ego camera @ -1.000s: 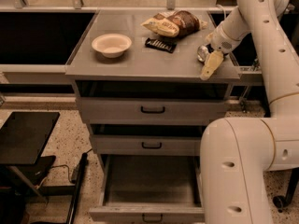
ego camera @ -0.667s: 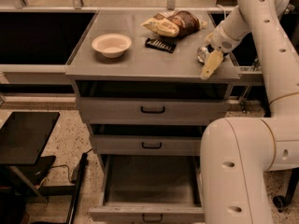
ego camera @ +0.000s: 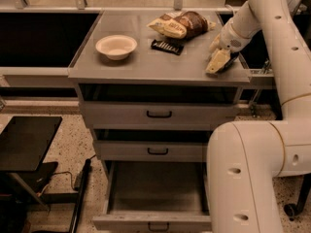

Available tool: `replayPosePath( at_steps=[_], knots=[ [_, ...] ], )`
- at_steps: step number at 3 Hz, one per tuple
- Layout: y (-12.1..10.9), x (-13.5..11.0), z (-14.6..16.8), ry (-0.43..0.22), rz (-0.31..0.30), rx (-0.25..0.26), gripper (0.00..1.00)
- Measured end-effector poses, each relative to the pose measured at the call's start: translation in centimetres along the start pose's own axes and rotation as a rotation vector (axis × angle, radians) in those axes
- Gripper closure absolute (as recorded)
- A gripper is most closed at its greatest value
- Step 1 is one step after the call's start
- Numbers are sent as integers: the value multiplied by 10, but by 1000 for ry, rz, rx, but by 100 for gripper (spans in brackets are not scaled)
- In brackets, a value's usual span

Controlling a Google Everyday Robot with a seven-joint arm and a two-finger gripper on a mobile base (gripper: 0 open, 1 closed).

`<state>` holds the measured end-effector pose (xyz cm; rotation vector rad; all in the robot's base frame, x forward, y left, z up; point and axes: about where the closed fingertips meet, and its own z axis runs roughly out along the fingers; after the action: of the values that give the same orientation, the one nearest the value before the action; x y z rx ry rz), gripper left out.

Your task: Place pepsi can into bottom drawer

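Note:
My gripper (ego camera: 218, 62) rests low over the right front corner of the grey cabinet top (ego camera: 146, 64), at the end of the white arm that comes in from the upper right. The pepsi can does not show plainly; the gripper covers the spot where it points. The bottom drawer (ego camera: 127, 222) is pulled out toward me at the foot of the cabinet, and its grey inside shows nothing in it. Its small black handle sits at the lower edge of the view.
A white bowl (ego camera: 116, 46) stands on the left of the cabinet top. Brown and yellow snack bags (ego camera: 181, 24) lie at the back, with a dark flat packet (ego camera: 166, 46) in front. The two upper drawers (ego camera: 159, 113) are shut. My white arm base (ego camera: 252, 178) stands beside the drawer's right.

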<state>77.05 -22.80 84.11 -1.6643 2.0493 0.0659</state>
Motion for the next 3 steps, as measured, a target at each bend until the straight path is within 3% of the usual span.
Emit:
replayPosePath(
  at_steps=[1, 2, 3],
  knots=[
    [1, -1, -3, 0, 0, 0, 100],
    [-3, -52, -82, 17, -66, 100, 100],
    [5, -94, -125, 9, -59, 177, 100]
  ],
)
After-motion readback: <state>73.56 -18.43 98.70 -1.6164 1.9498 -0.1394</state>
